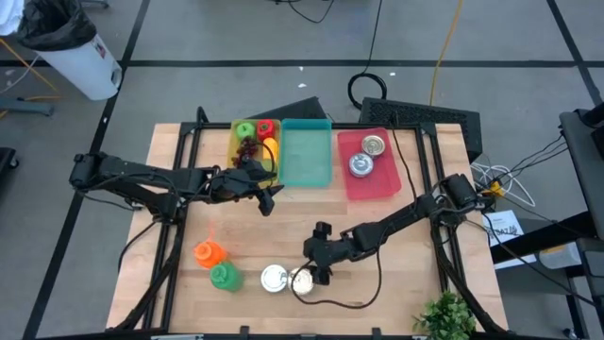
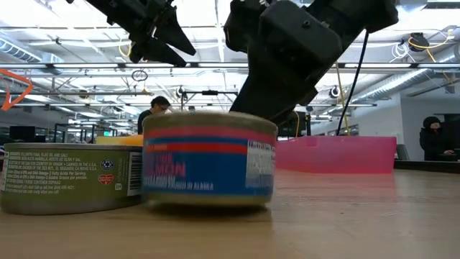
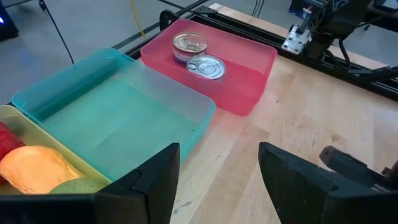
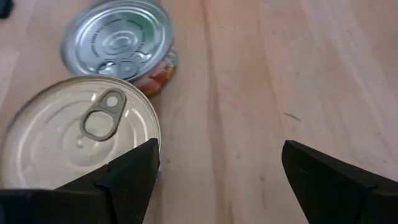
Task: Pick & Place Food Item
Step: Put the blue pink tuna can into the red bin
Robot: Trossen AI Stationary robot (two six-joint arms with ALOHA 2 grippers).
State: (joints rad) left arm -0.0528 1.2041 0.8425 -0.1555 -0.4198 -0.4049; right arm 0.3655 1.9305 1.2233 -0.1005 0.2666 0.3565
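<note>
Wooden tabletop (image 1: 396, 283) carries everything, with three bins along its far edge.

Right gripper (image 1: 319, 267) sits low near the front of the table, its fingers (image 4: 130, 168) spread wide with bare wood between them. Just beside one finger lies a tin with a ring-pull lid (image 4: 78, 134), not inside the gap. Touching that tin on its far side is a second tin (image 4: 119, 42) with a red and green label. In the low view the blue-labelled tin (image 2: 208, 160) and the green-labelled tin (image 2: 72, 176) stand side by side, upright, under the arm.

Further out to the left of this gripper lie an orange toy (image 1: 208, 252) and a green toy (image 1: 225, 276), close together.

Left gripper (image 1: 268, 196) hovers just in front of the teal bin (image 3: 118, 106), fingers (image 3: 155, 180) spread, holding nothing. Beside it, the yellow bin (image 1: 255, 142) holds several coloured food toys.

Beyond the teal bin, the pink bin (image 3: 249, 74) contains two more tins (image 3: 199, 53), touching each other.
</note>
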